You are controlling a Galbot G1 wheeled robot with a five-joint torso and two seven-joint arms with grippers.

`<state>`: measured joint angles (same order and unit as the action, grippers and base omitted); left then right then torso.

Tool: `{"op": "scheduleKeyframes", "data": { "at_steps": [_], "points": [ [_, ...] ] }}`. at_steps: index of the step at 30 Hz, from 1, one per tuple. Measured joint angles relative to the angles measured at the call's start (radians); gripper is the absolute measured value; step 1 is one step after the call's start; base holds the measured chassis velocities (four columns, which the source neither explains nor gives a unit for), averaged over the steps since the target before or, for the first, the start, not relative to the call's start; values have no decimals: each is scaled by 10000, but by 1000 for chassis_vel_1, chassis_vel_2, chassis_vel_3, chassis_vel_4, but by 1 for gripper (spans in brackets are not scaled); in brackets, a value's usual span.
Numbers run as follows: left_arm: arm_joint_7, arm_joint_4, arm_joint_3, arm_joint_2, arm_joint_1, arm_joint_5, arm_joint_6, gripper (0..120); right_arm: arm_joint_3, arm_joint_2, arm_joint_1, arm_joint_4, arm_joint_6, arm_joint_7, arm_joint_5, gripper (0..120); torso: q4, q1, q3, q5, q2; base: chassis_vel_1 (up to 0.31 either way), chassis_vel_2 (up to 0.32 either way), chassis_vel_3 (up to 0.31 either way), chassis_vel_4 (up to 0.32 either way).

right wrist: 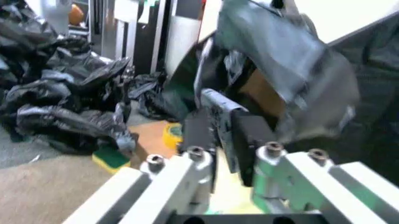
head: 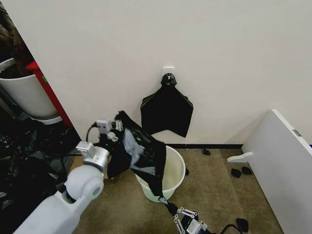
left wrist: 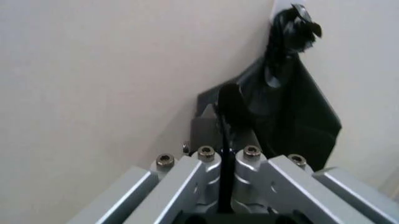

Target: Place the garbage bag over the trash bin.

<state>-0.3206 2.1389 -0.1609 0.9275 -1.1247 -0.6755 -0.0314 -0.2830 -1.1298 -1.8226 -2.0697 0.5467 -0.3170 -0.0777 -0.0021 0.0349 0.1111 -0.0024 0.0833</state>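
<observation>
Head view: left gripper [head: 117, 126] pinches garbage bag [head: 139, 153] up at 10 o'clock of trash bin [head: 173, 168]; right gripper [head: 168, 204] clamps bag's low corner at 6, stretching bag taut between them.

Left end effector [head: 116, 127] raised, right end effector [head: 170, 206] low, both clamped.

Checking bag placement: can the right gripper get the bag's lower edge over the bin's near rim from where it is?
Probably yes. The right gripper pinches the garbage bag beside the trash bin rim, nothing between; the left gripper holds the top.
</observation>
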Motion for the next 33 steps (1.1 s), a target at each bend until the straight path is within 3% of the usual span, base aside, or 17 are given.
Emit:
{"op": "scheduleKeyframes", "data": {
  "at_steps": [3,8,12,13,16,23,24,26,28,33],
  "points": [
    [-58,-126,195,128,220,-25,-33,0,-152,90,-130,-354,19,-432,-174,26,-1,0,0,0,0,0,0,0,0],
    [-69,-161,336,174,352,-40,-53,0,-177,162,-336,-720,-72,-331,-88,39,-2,0,0,0,0,0,0,0,0],
    [-70,-179,415,180,371,-41,-63,0,-232,392,-666,-1567,-496,-683,1361,58,-2,0,0,-1,0,0,0,0,0],
    [-70,-179,415,180,371,-41,-63,0,-232,392,-666,-1567,-496,-683,1361,58,-2,0,0,-1,0,0,0,0,0],
    [-71,-211,424,207,343,-38,-64,0,-357,639,-864,-2338,-1095,-1208,2452,75,-1,0,0,-4,1,0,0,0,0],
    [-92,-256,434,241,442,-39,-53,0,-874,986,-842,-1904,-2453,-1235,1685,94,0,0,0,0,0,0,0,0,0],
    [-122,-268,413,252,555,-94,-45,0,-920,1104,-889,-1716,-3497,-471,1177,99,-2,0,0,1,0,0,0,0,0],
    [-131,-273,404,257,592,-118,-44,0,-938,1134,-888,-1692,-3856,-158,1000,100,-1,0,0,1,0,0,0,0,0],
    [-155,-306,338,262,704,-211,-43,0,-1007,1217,-830,-1692,-5145,950,552,100,-2,0,0,1,0,0,0,0,0],
    [-159,-346,329,271,723,-247,-36,0,-931,1175,-637,-2036,-5414,1935,510,100,0,0,0,-1,0,0,0,0,0]
  ]
}}
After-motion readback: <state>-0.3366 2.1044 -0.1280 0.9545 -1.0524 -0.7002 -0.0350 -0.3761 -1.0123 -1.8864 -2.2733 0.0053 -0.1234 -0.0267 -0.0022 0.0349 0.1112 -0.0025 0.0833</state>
